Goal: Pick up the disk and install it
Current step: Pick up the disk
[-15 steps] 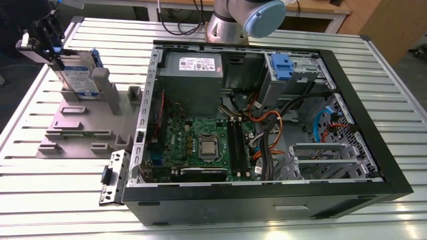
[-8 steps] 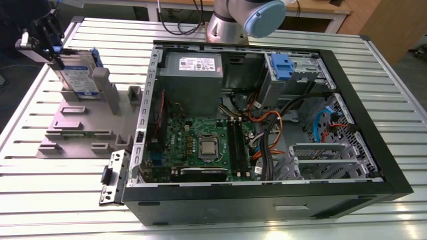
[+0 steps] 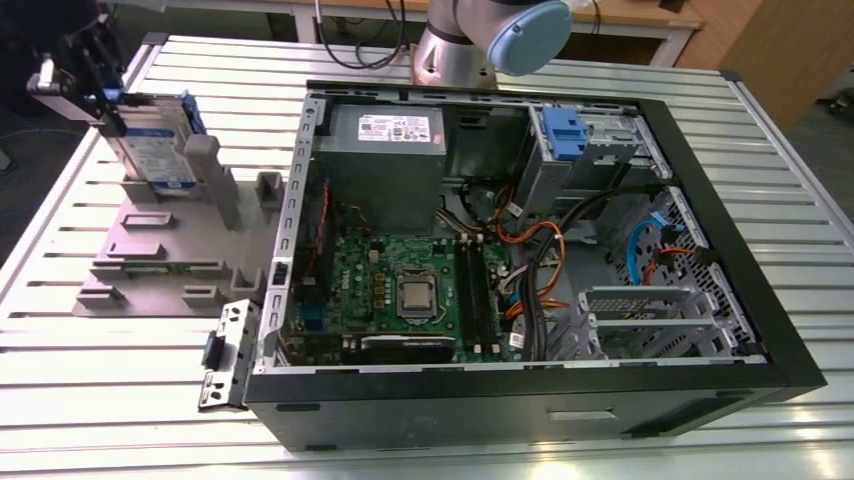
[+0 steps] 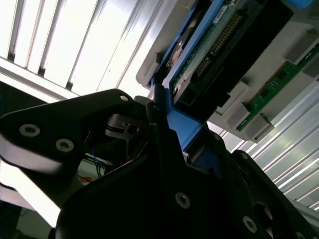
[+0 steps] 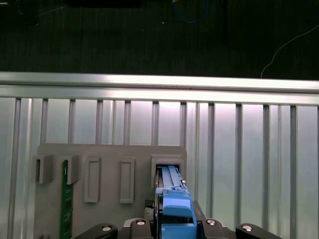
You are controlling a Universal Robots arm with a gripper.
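**Gripper (image 3: pixel 110 105) clamped on the disk (image 3: pixel 150 152)**

Black fingers (image 4: pixel 162 135) sit closest to my second wrist camera, closed on the disk's blue side rail (image 4: pixel 185 130). From the exterior view I see the disk standing upright in the grey rack (image 3: pixel 147 242), on the exterior view's left of the open computer case (image 3: pixel 534 402).

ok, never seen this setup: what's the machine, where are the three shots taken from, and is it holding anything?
It is one robot arm at a slotted metal table that carries an open computer case. The exterior view takes in the whole scene; both wrist views come from cameras riding on the arm, near its pincer. At the exterior view's left the disk stands upright in a grey holder. The pincer is closed on the disk's blue rail; the disk is not yet in the case.
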